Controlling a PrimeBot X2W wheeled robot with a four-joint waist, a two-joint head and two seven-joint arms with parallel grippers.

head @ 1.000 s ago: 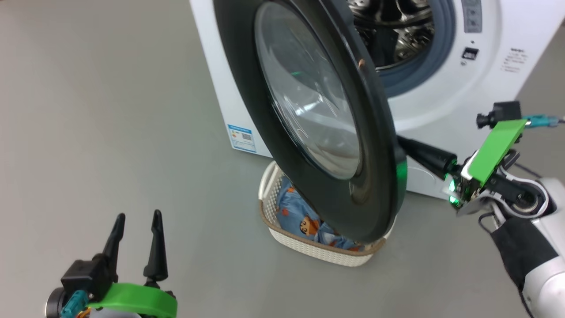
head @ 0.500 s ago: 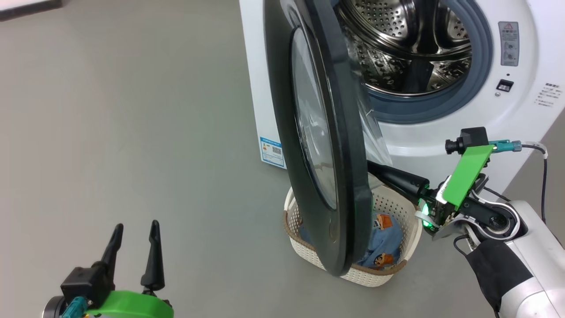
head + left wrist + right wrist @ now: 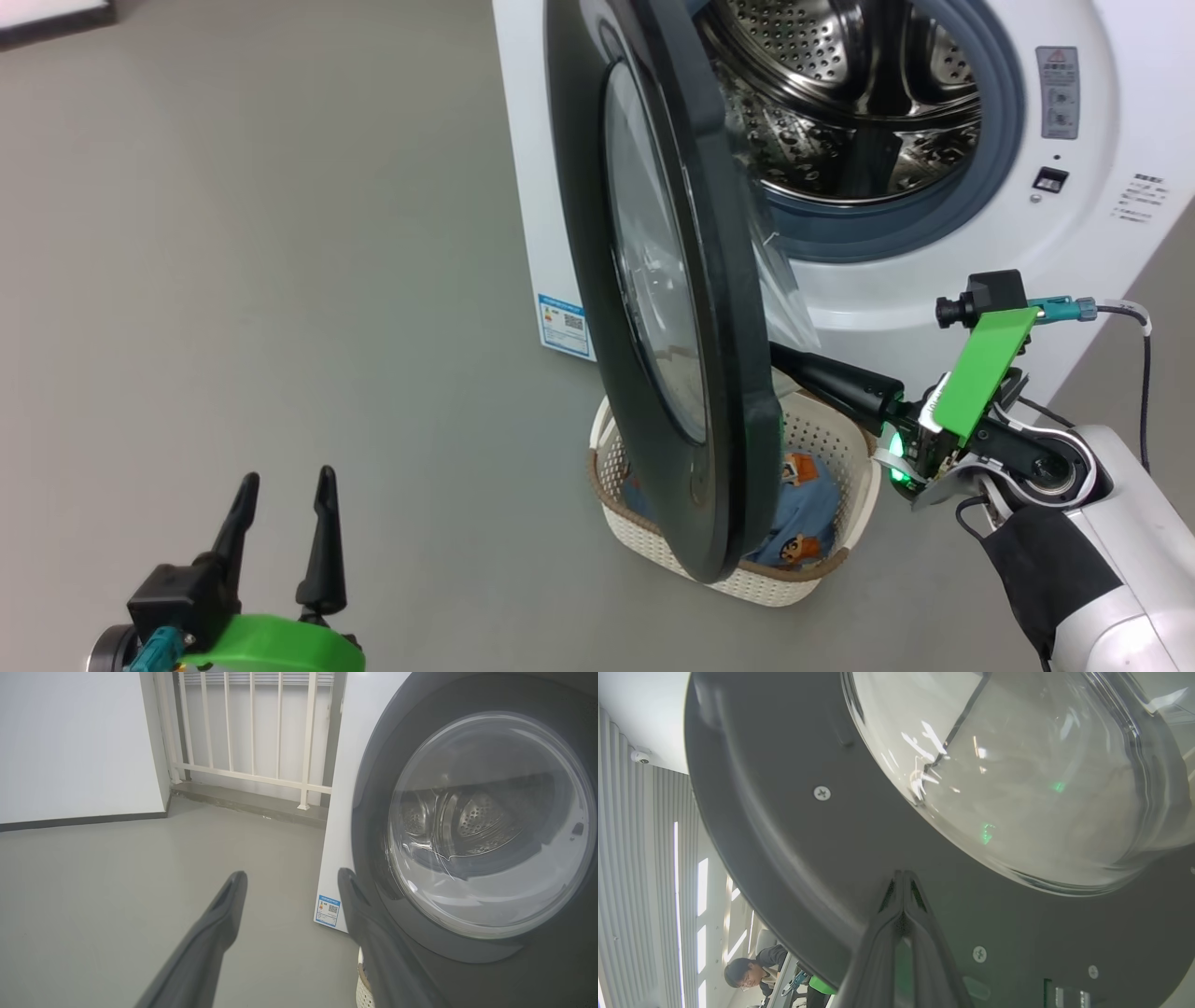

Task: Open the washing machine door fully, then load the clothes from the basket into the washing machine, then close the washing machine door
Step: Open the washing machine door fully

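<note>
The half-open washing machine door (image 3: 653, 280) overhung the basket (image 3: 644, 546), partly hiding the clothes (image 3: 803, 509); the right gripper (image 3: 903, 877), closed empty, touched its inner face; the left gripper (image 3: 288, 476) gaped empty.

You've got a smooth grey floor (image 3: 280, 280) w/ a big white front-loading washing machine (image 3: 887, 299) standing on it & a small cream perforated plastic basket (image 3: 644, 546) just in front.

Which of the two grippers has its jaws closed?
The right gripper: its jaws are pressed together, tips at the inner face of the washing machine door. The left gripper has its jaws wide apart, away from the door.
</note>
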